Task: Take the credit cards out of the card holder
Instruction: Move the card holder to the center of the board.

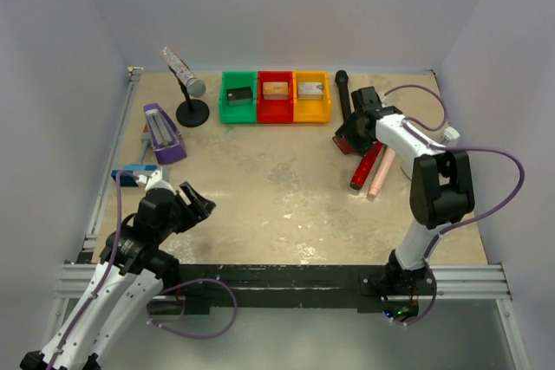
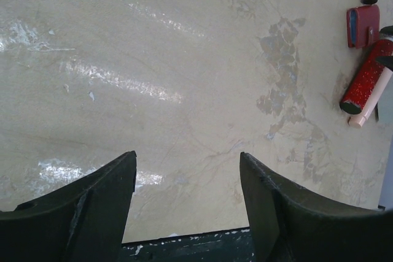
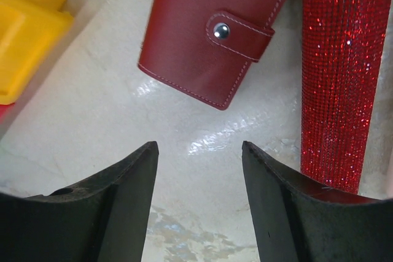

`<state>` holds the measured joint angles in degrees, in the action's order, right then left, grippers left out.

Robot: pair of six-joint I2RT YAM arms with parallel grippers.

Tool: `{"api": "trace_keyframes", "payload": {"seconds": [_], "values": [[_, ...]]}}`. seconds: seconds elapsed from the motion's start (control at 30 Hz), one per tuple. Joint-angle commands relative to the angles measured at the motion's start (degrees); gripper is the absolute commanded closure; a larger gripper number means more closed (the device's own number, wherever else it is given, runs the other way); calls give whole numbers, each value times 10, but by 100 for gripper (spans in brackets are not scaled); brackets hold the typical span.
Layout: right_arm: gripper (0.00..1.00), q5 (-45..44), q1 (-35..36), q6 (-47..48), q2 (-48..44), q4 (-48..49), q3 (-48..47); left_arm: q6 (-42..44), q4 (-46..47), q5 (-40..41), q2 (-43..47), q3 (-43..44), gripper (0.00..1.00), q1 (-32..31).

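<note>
The card holder is a dark red wallet lying flat and closed, its tab strap snapped shut. It lies at the right back of the table in the top view and shows small in the left wrist view. The credit cards are hidden. My right gripper is open and empty, hovering just short of the wallet's near edge, above it in the top view. My left gripper is open and empty over bare table near the front left.
A red glitter microphone lies right beside the wallet, with a pink cylinder and a black cylinder nearby. Green, red and yellow bins hold blocks at the back. A microphone stand and purple object stand left.
</note>
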<state>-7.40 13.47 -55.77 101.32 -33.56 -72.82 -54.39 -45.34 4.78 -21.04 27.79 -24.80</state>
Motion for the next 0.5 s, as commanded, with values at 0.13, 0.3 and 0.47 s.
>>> {"api": "trace_keyframes", "payload": {"seconds": [0.13, 0.3, 0.47], "values": [[46, -54, -28, 66, 27, -69, -109, -2, 7, 17, 0, -4, 28, -2], [56, -49, -42, 77, 51, -92, -129, -4, 10, 22, 0, -6, 28, -2], [54, -37, -42, 66, 54, -90, -133, -6, 22, 21, -9, -9, 28, -2]]}}
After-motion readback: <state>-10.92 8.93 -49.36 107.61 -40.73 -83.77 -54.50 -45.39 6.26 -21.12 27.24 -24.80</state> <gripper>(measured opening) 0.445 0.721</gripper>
